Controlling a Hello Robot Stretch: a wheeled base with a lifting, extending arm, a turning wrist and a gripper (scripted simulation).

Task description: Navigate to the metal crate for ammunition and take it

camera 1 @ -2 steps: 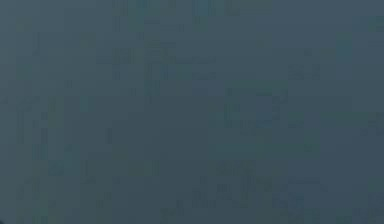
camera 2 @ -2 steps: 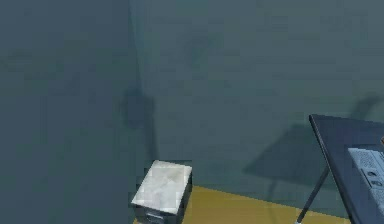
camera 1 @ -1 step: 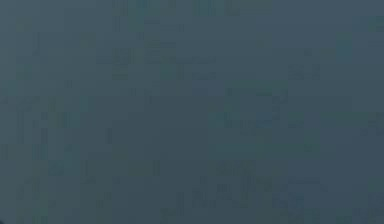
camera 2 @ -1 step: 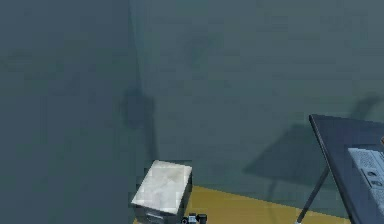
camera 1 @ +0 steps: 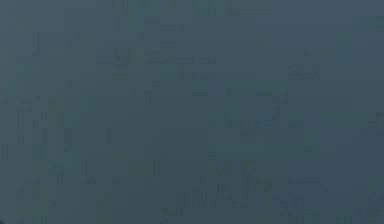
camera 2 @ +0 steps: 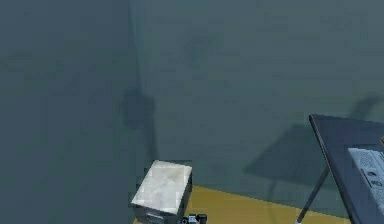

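Where the blue-grey walls (camera 2: 250, 80) meet in a corner, the arm side view places every element of the grasp along its lower edge. The wall ahead (camera 1: 192, 112) in the forward view suggests the base has no useful room to drive on.

- **Ochre surface** (camera 2: 250, 207): a strip running from bottom centre to the right.
- **Dark counter** (camera 2: 345, 150): at the right edge, on a thin leg (camera 2: 314, 195), carrying a pale flat object (camera 2: 368, 165). It is well apart from the target.
- **Metal crate** (camera 2: 163, 188): a pale grey box with a lighter top, at bottom centre-left, by the left end of the ochre strip. Whether it rests on a surface or hangs free cannot be told.
- **Pincer** (camera 2: 186, 217): a dark tip with white marks at the bottom edge, just beside the crate's lower right corner. Its finger spacing cannot be read. Whether it has hold of anything cannot be told either, since the crate lies at or behind it.

Step in hand, as judged: securing the crate. Good practice would be to hold the base still and adjust only arm reach and lift, in small amounts. The fingers should be centred on the box's near edge rather than a corner. The crate should then be raised straight up and checked to come away level before any turn toward the walls.
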